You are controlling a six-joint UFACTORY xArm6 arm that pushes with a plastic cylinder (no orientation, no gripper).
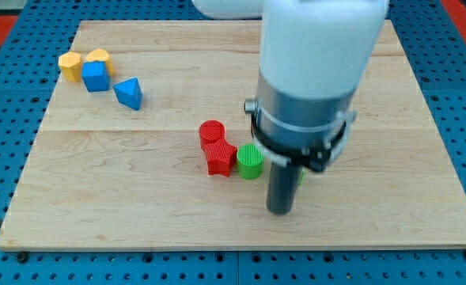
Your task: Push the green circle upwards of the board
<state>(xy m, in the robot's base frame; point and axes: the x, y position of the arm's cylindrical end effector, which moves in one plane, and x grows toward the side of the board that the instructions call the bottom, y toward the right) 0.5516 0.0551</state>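
My tip (pixel 281 210) rests on the bench (pixel 138 206), just right of and below the green circle (pixel 249 161). I carry no hand, so I hold nothing. The red star (pixel 220 158) touches the circle's left.

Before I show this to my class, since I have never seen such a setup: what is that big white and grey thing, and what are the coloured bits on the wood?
The big white and grey shape is the end of a robot arm, seen close by the one camera, whose mounting is not on record. It has no tool for grasping and holds nothing; it ends in a dark rod, and my tip slides on the wooden board to push blocks.

Just to the view's left of the rod stands the green circle. Left of that sit a red star-like block and a red circle, close together. Near the view's top left are two yellow blocks, a blue cube and a blue triangle. A sliver of another green block peeks out behind the rod.
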